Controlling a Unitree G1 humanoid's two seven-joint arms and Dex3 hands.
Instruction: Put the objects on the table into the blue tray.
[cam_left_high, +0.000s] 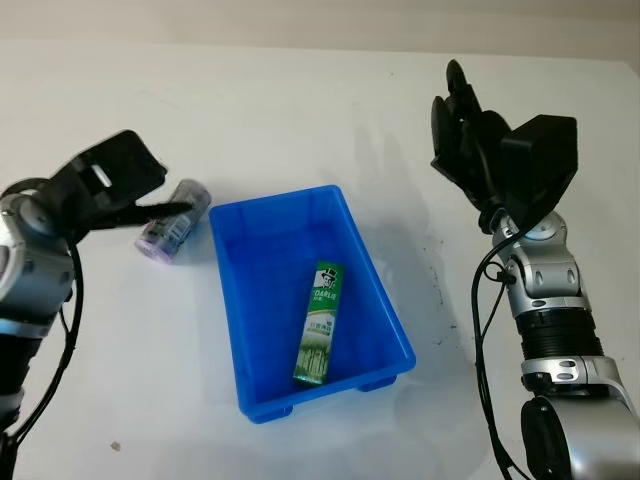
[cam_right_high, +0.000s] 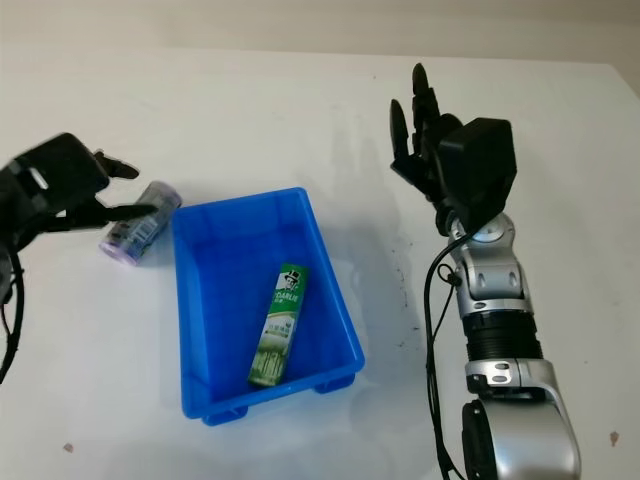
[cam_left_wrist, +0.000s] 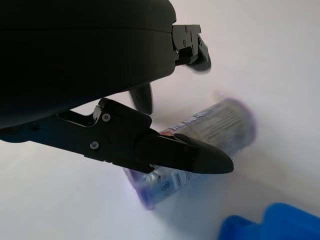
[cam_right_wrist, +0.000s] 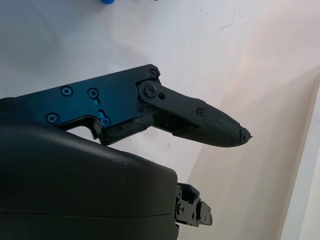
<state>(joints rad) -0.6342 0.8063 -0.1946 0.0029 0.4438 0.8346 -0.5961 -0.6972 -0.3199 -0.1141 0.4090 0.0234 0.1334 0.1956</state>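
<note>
Blue tray (cam_left_high: 232, 300) is seen mid-table w/ one item already inside: a green toothpaste box (cam_left_high: 320, 322) lying flat on the tray floor, roughly lengthwise. One object is left outside, as far as can be seen: a purple-labelled can (cam_left_high: 172, 226) on its side on the white table (cam_left_high: 300, 110), just beside the tray's far-left corner, not touching the wall. Task is judged approx. half done; the can is yet to be lifted and dropped in.

Left hand (cam_left_high: 125, 195) is held at the can, on the side away from the tray. One finger (cam_left_wrist: 185, 155) is laid across the can's body in the left wrist view, w/ another seen beyond it; a firm pinch can't be confirmed, and the can is not shown lifted off the table. The hand is judged to be closing in for a grasp, not yet holding.

Right hand (cam_right_high: 425, 125) is raised well to the tray's right, palm up off the table, open and holding nothing; it is judged parked.
</note>
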